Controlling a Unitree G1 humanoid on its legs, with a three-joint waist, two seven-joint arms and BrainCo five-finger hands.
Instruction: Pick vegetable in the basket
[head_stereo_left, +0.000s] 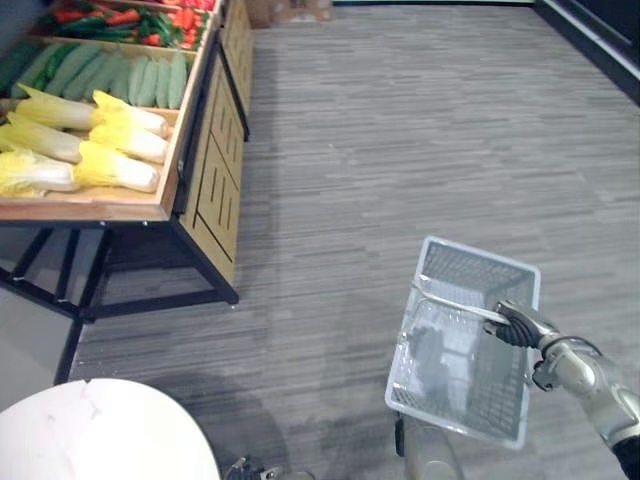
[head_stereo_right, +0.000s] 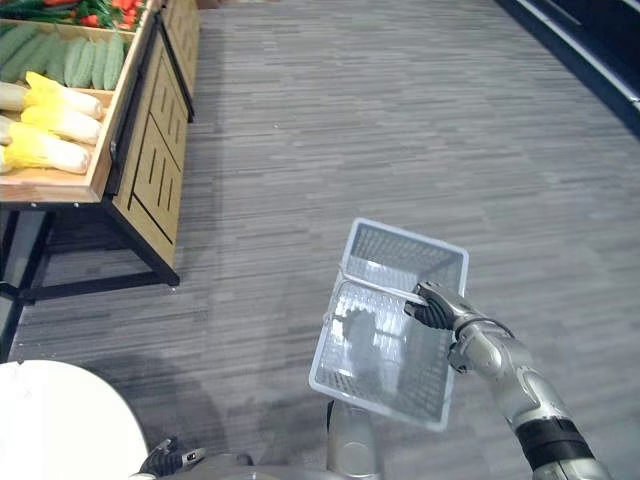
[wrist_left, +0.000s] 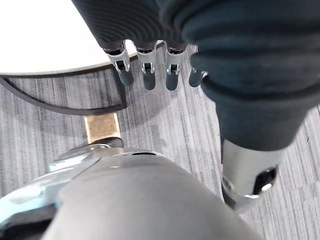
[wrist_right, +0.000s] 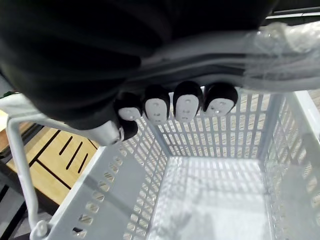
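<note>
A pale grey plastic basket (head_stereo_left: 480, 257) hangs over the floor at the lower right, and its inside (wrist_right: 210, 200) is empty. My right hand (head_stereo_right: 436, 305) is shut on the basket's handle (wrist_right: 20, 165), with the fingers (wrist_right: 186, 102) curled over the bar. The vegetables lie on a wooden stand (head_stereo_left: 215, 150) at the upper left. Yellow-white cabbages (head_stereo_left: 95, 135) are in its front tray, green cucumbers (head_stereo_left: 110, 75) behind them, and red and green peppers (head_stereo_left: 120, 20) at the back. My left hand (wrist_left: 145, 70) hangs low beside a white table, its fingers straight and holding nothing.
A round white table (head_stereo_left: 100, 435) stands at the lower left, close to my left hand. The stand rests on a black metal frame (head_stereo_left: 150, 300). Grey striped floor (head_stereo_left: 400, 130) stretches between the stand and the basket.
</note>
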